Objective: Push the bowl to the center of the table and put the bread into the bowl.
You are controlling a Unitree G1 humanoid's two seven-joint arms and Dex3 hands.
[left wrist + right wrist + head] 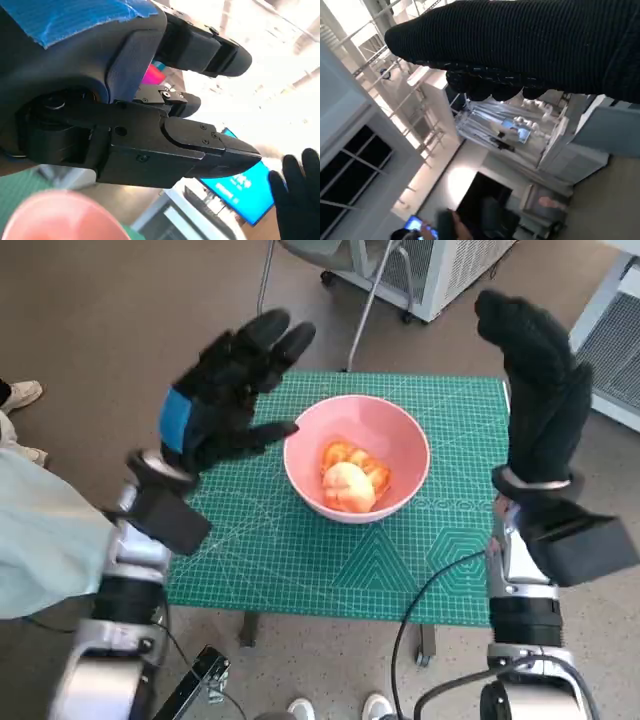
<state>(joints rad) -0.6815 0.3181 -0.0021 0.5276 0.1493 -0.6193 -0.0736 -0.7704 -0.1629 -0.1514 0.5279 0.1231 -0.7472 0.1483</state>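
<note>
Pale forearms are seen rising from the near edge of the head view, with white shoes on the floor between them. Green cutting-mat material covers the desk, which is marked with a white grid. Near the middle of the desk the pink bowl is set upright, and the bread is seen lying inside it, on top of some orange pieces that cannot be made out clearly. The left hand is raised above the desk's left part, just beside the bowl; its fingers are spread apart and nothing is held in them. In the left wrist view the same hand is shown with its fingers extended, and the bowl's pink rim is blurred beneath it. The right hand is held upright over the desk's right edge, well apart from the bowl, fingers straight and nothing gripped. Beyond the desk, chair legs and a white cabinet are seen on the floor. A person is dimly shown in the right wrist view.
</note>
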